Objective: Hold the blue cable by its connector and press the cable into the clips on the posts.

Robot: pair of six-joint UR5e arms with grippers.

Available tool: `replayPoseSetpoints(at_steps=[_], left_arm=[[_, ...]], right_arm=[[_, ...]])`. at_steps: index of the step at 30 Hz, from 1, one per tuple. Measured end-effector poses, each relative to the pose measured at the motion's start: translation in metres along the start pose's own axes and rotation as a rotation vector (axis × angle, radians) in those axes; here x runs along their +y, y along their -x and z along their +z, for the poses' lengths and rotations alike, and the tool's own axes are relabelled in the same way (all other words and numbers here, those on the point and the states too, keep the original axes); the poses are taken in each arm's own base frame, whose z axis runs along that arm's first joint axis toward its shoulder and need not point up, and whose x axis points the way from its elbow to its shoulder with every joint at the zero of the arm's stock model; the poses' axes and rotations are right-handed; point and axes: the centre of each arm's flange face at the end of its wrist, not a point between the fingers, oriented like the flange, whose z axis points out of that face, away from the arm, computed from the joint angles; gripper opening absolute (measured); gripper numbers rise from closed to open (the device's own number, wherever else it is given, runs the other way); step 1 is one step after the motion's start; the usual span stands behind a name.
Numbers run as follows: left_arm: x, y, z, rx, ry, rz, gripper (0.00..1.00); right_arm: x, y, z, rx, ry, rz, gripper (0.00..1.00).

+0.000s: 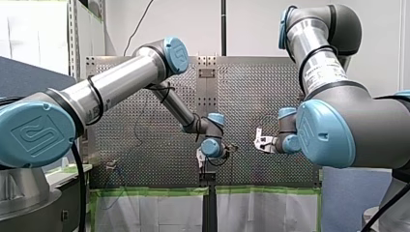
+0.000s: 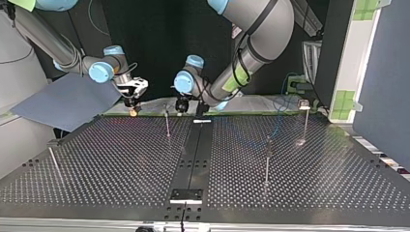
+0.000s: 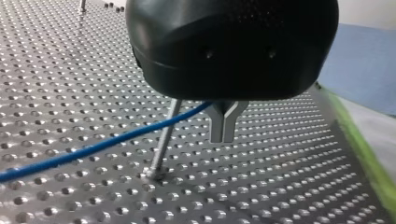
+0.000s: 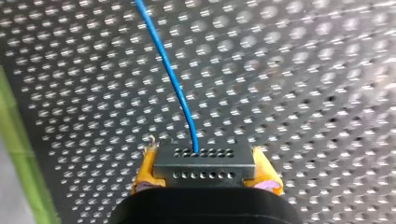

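The blue cable (image 4: 173,79) leaves a black connector (image 4: 204,170) that my right gripper (image 4: 205,161) is shut on, with a yellow pad (image 4: 145,165) on each side. In the top view my right gripper (image 2: 132,107) hangs over the table's far edge. My left gripper (image 2: 182,107) is beside it, close to a thin post (image 2: 167,121). In the left wrist view the metal fingers (image 3: 223,133) are closed together. The cable (image 3: 93,148) runs up into their fork and passes in front of a post (image 3: 163,140). Its further run is hidden behind the gripper body.
More thin posts stand on the perforated table (image 2: 121,159): one at the top view's left (image 2: 54,164), one right of the middle (image 2: 267,162), one at the far right with a clip on top (image 2: 304,118). Green tape (image 3: 369,158) marks the table edge.
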Motion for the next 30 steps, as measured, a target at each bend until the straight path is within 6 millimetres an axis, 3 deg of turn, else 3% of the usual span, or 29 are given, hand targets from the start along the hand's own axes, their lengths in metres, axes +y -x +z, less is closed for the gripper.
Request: replayPoseSetpoints(at_steps=[5, 15, 25, 26, 27, 29, 30], left_arm=[[-0.005, 0.018, 0.012, -0.030, -0.004, -0.008, 0.00], [-0.001, 0.039, 0.025, -0.052, 0.005, -0.013, 0.00], [0.007, 0.047, 0.030, -0.058, 0.019, -0.001, 0.00], [0.007, 0.047, 0.030, -0.058, 0.019, 0.002, 0.11], [0.008, 0.047, 0.030, -0.058, 0.020, 0.008, 0.11], [0.008, 0.047, 0.030, -0.058, 0.021, 0.020, 0.53], [0.008, 0.048, 0.030, -0.059, 0.022, 0.030, 0.53]], right_arm=[[0.006, 0.007, 0.001, -0.008, 0.006, -0.001, 0.00], [0.019, -0.003, 0.007, 0.014, 0.021, -0.001, 0.00], [0.022, -0.009, 0.012, 0.027, 0.017, -0.002, 0.00], [0.022, -0.010, 0.012, 0.027, 0.017, -0.002, 0.00], [0.022, -0.010, 0.012, 0.027, 0.016, -0.002, 0.00], [0.022, -0.010, 0.012, 0.028, 0.017, -0.002, 0.00], [0.023, -0.010, 0.012, 0.029, 0.017, -0.002, 0.00]])
